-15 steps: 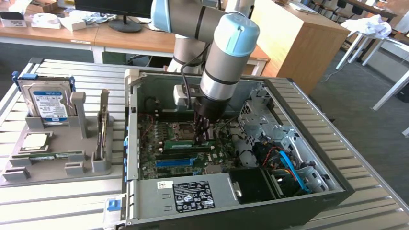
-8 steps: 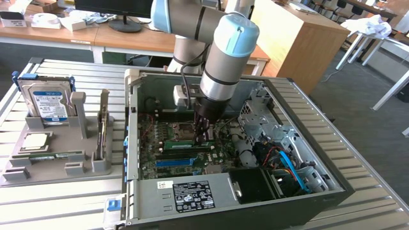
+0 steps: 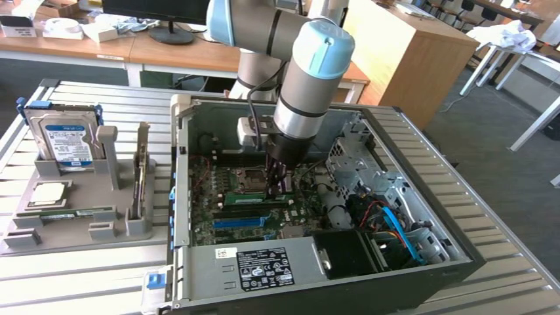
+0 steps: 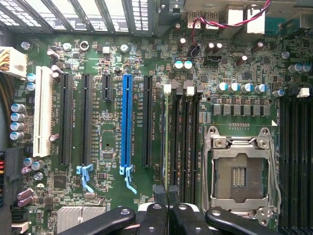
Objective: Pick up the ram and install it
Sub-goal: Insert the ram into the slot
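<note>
The gripper (image 4: 167,195) hangs at the centre of the exterior view, fingers pressed nearly together, apparently pinching the top edge of the ram (image 3: 254,197). It reaches into the open computer case (image 3: 420,279), over the motherboard (image 4: 108,132). The ram stands edge-up in a memory slot near the empty processor socket (image 4: 239,174). It looks light, stiff and brittle, so it is best held by its bare edges, not its chips.

Bright, even overhead light washes the slatted counter (image 3: 79,275) pale, while soft shadow pools inside the open computer case (image 3: 455,262).
</note>
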You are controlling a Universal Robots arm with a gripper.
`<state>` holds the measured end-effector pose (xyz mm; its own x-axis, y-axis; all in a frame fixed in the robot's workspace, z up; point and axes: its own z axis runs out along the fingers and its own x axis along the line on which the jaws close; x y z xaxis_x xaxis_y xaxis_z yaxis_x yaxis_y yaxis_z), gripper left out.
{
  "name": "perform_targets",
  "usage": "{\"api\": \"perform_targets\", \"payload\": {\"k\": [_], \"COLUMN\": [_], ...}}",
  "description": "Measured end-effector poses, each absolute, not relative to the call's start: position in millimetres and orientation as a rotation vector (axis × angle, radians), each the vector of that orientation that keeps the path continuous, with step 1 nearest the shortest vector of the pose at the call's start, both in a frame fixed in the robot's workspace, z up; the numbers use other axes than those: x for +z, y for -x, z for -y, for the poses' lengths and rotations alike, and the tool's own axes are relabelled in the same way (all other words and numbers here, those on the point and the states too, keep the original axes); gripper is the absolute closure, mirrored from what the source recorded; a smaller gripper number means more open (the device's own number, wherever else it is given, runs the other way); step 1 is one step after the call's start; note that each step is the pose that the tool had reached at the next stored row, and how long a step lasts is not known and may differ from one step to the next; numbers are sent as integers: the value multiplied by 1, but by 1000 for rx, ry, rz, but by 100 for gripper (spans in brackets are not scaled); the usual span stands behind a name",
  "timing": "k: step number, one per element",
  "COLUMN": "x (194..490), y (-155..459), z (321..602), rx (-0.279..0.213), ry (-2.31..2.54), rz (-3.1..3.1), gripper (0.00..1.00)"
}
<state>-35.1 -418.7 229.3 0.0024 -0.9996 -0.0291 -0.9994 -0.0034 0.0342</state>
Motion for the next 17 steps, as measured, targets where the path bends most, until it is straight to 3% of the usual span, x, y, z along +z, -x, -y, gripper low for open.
{"api": "perform_targets", "payload": {"k": [17], "x": [227], "y": [35], "z": [419], "rx": [-70], "ry": [-2202], "rz": [2235], "gripper": [88]}}
